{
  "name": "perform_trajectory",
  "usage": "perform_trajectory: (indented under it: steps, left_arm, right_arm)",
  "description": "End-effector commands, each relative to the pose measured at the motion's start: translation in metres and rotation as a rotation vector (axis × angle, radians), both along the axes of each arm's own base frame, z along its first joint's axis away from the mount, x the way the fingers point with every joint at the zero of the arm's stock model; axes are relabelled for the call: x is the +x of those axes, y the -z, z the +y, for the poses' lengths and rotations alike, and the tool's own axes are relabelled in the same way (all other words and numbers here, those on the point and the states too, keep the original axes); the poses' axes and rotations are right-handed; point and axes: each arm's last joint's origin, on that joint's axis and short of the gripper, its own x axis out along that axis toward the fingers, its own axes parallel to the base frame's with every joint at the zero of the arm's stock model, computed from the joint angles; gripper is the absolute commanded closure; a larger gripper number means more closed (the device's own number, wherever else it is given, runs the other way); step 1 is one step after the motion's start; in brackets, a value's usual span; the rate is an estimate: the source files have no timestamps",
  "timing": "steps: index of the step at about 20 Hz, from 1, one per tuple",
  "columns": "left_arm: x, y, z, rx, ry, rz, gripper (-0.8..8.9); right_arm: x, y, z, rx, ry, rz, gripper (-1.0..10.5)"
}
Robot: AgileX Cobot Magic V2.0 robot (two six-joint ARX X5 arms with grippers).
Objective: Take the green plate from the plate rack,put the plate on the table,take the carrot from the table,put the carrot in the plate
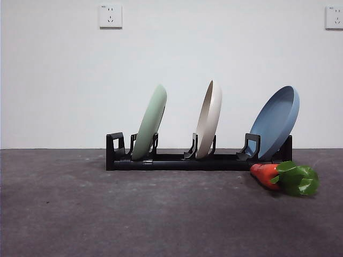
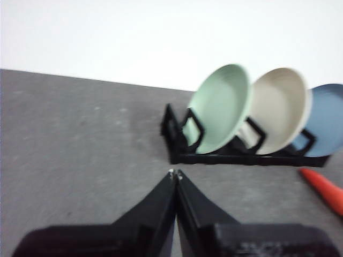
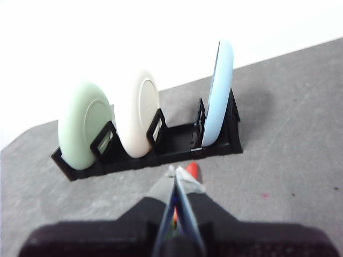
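We saw the green plate (image 1: 150,121) leaning in the plate rack (image 1: 182,160), the carrot (image 1: 285,177) on the bench (image 1: 107,214) (beside the rack's end). The left gripper (image 2: 175,172) and the right gripper (image 3: 174,172) both had jaws pressed together, holding nothing.

Carrot (image 2: 326,190) edge-cropped (wrist views blurred)

The long black plastic rack (image 1: 182,160) sits on the dark grey table (image 1: 107,214), ahead of both claws. Of its 3 plates, the round mint-green plate (image 1: 151,123) stands nearest the left claw (image 2: 175,172). The stubby orange toy carrot (image 1: 265,174) lies between the right claw (image 3: 174,170) and the rack.
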Motion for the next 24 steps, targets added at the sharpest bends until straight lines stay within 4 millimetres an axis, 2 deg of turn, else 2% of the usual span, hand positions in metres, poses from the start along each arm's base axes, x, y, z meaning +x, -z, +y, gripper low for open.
perform_trajectory:
  steps: [1,8,12,18,22,23,24]
  left_arm:
    - [-0.007,-0.025,-0.001,-0.012,0.048,-0.02,8.21]
    - [-0.017,-0.071,-0.004,0.003,0.188,0.041,8.21]
    - [-0.02,-0.089,-0.006,0.018,0.288,0.103,8.21]
    - [-0.022,-0.103,-0.008,0.056,0.409,0.233,8.21]
    - [-0.02,-0.104,-0.009,0.062,0.421,0.301,8.05]
    - [-0.019,-0.104,-0.009,0.062,0.421,0.303,7.56]
    - [-0.018,-0.104,-0.009,0.059,0.418,0.307,6.01]
  right_arm:
    - [-0.004,-0.027,0.001,-0.043,-0.062,0.005,9.6]
    - [-0.005,-0.074,0.005,-0.141,-0.224,0.174,9.6]
    - [-0.004,-0.088,0.007,-0.182,-0.33,0.298,9.6]
    - [-0.003,-0.09,0.009,-0.2,-0.448,0.453,9.6]
    - [-0.003,-0.087,0.009,-0.199,-0.45,0.488,9.3]
    - [-0.003,-0.087,0.009,-0.2,-0.449,0.488,8.7]
    - [-0.003,-0.087,0.009,-0.199,-0.448,0.49,6.8]
